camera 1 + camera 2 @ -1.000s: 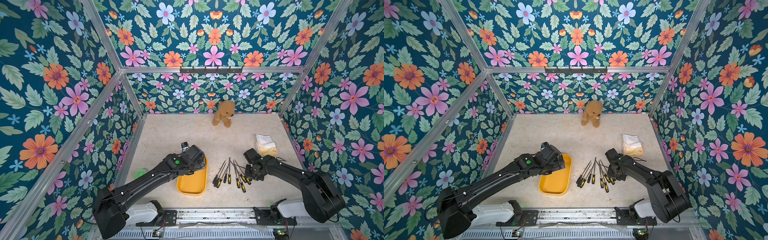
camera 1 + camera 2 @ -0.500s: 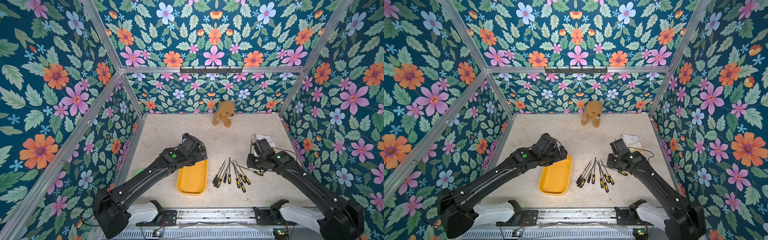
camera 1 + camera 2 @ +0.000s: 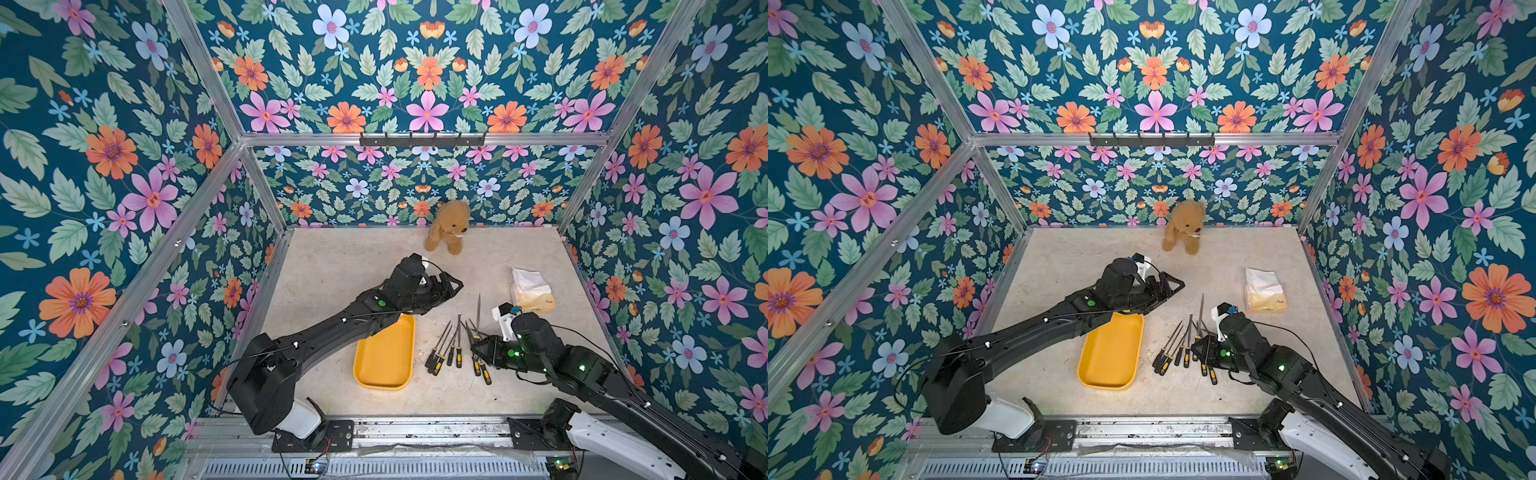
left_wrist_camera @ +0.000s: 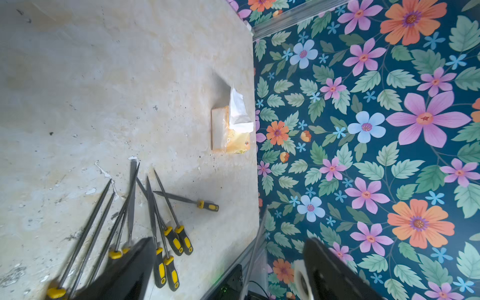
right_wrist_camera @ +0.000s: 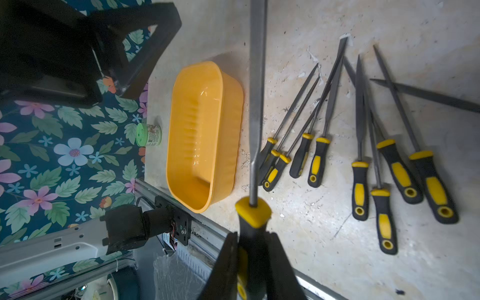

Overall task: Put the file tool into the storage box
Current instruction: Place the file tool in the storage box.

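My right gripper point(image 5: 253, 241) is shut on the black-and-yellow handle of one file tool point(image 5: 257, 104), whose grey blade points away from the arm. In both top views this file point(image 3: 478, 309) point(image 3: 1201, 309) stands above the row of several other files point(image 3: 446, 349) point(image 5: 363, 155) lying on the floor, with the right gripper point(image 3: 478, 347) over their handles. The storage box point(image 3: 384, 357) point(image 5: 205, 135), a yellow tray, lies empty just left of the files. My left gripper point(image 3: 451, 286) point(image 4: 228, 242) hangs open and empty beyond the tray's far end.
A brown teddy bear point(image 3: 449, 226) sits against the back wall. A white-and-yellow tissue pack point(image 3: 532, 291) lies at the right wall behind the files. A small green-lidded jar point(image 5: 148, 135) stands by the left wall left of the tray. Flowered walls enclose the floor.
My right gripper has closed on a file in the pile, lifted it, and carried it back over the row. My left arm has risen from the tray and swung toward the back right.
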You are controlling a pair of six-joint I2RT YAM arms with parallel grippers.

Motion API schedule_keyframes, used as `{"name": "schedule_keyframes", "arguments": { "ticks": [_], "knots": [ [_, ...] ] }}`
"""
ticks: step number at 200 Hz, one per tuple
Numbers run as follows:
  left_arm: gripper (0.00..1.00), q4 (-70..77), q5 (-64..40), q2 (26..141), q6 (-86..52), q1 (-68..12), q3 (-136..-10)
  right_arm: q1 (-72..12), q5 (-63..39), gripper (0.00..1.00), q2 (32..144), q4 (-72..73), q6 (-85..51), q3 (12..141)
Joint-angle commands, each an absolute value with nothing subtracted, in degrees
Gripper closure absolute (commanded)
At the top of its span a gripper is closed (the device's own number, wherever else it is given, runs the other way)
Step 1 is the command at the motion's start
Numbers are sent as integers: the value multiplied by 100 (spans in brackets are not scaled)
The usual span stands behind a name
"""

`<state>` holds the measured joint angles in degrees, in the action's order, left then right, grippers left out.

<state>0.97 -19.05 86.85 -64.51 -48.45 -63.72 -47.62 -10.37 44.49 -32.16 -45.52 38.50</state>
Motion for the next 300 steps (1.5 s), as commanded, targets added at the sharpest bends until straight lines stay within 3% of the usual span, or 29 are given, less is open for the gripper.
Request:
{"name": "schedule_keyframes", "arguments": {
  "ticks": [1, 113, 140, 166, 182, 200, 216, 237, 270, 300],
  "knots": [
    [13, 349, -2196, 8829, -6486, -4926, -6459, -4860, -883, 100, 4585, -2820, -4786, 3834],
    [46, -168, -2289, 9550, -5933, -5071, -6792, -4865, -1466, 100, 5253, -1882, -4834, 3687],
    [65, -251, -2338, 9722, -5806, -5071, -6913, -4869, -1536, 100, 5332, -1802, -4894, 3612],
    [91, -510, -2377, 9834, -5578, -5071, -7042, -4869, -1548, 100, 5379, -1700, -4973, 3562],
    [97, -711, -2355, 9788, -5433, -5046, -7060, -4860, -1586, 100, 5388, -1630, -5022, 3509],
    [100, -958, -2357, 9685, -5261, -4989, -7058, -4863, -1690, 79, 5388, -1460, -5076, 3438],
    [100, -1247, -2373, 9544, -5083, -4882, -7037, -4860, -1701, 45, 5390, -1334, -5114, 3450],
    [100, -2045, -2343, 9110, -4682, -4461, -7022, -4813, -1582, 17, 5422, -1494, -5055, 3723],
    [100, -4278, -1560, 8216, -3333, -3229, -7436, -4150, -1595, 6, 5438, -2206, -4957, 4229],
    [100, -5241, -378, 8146, -2454, -3041, -7397, -3823, -1403, 3, 5826, -2874, -4883, 4582]
  ]
}}
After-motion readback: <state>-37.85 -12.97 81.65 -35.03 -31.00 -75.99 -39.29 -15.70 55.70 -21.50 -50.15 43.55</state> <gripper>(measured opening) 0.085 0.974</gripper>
